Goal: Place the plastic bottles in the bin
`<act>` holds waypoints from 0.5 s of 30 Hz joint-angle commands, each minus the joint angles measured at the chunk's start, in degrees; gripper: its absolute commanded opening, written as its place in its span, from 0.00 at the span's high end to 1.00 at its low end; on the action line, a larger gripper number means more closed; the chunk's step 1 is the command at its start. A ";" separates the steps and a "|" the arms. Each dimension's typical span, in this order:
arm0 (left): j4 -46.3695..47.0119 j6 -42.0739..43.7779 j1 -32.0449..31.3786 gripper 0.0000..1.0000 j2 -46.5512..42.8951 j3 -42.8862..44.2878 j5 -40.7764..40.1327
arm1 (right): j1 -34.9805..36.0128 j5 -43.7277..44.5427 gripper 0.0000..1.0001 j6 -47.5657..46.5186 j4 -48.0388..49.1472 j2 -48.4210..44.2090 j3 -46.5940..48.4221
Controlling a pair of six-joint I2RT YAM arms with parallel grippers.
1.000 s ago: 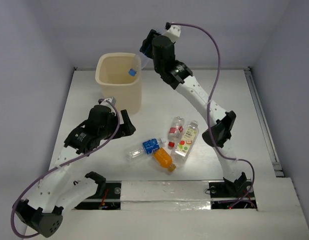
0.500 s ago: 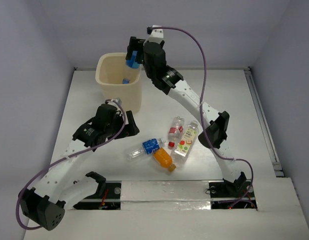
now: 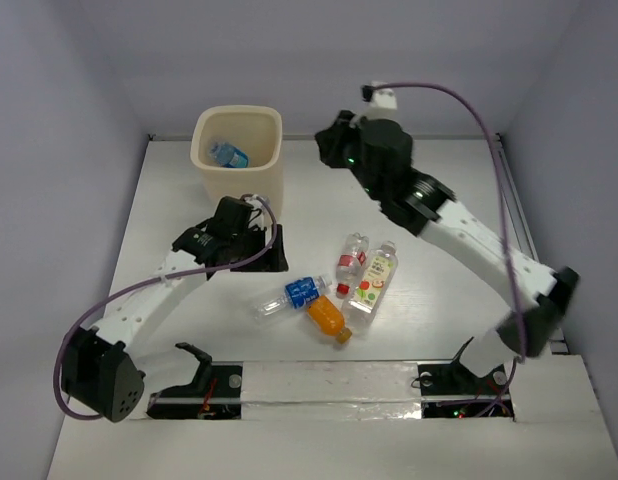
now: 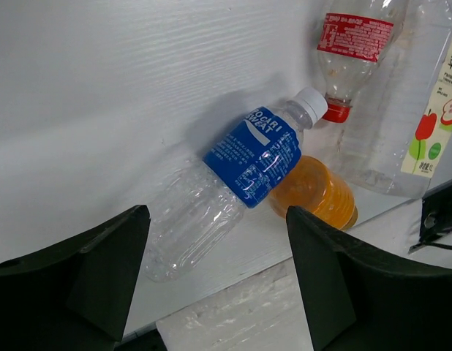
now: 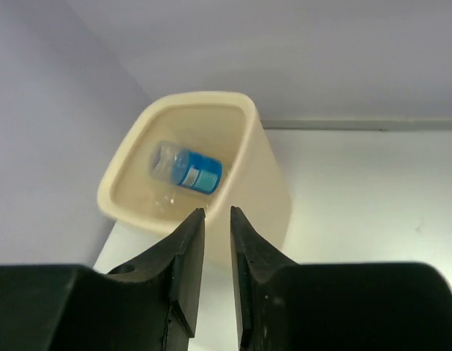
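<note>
The cream bin stands at the back left, with a blue-labelled bottle lying inside; the right wrist view shows the bin and that bottle. Four bottles lie on the table: a blue-labelled one, an orange one, a red-labelled one and a fruit-print one. My left gripper is open and empty just left of the blue-labelled bottle, which lies beyond its fingers. My right gripper is nearly shut and empty, to the right of the bin.
The orange bottle touches the blue-labelled one. The red-labelled and fruit-print bottles lie side by side behind it. The table's near edge strip runs in front of the bottles. Grey walls enclose the back and sides.
My right gripper let the blue-labelled bottle drop into the bin, then swung right, away from the rim. My left gripper moved right and down toward the bottles on the table.
</note>
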 commanded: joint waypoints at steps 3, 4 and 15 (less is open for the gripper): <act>-0.75 7.71 -2.35 0.27 4.04 5.81 4.01 | -0.03 -1.83 0.69 12.62 1.83 -24.93 -30.50; -0.76 8.50 -2.36 0.26 4.92 6.26 4.45 | -0.03 -2.36 0.67 16.11 0.69 -27.60 -34.55; 0.56 12.81 -9.04 0.16 16.52 8.20 1.55 | -0.03 -4.21 0.00 32.06 -18.56 -50.03 -60.25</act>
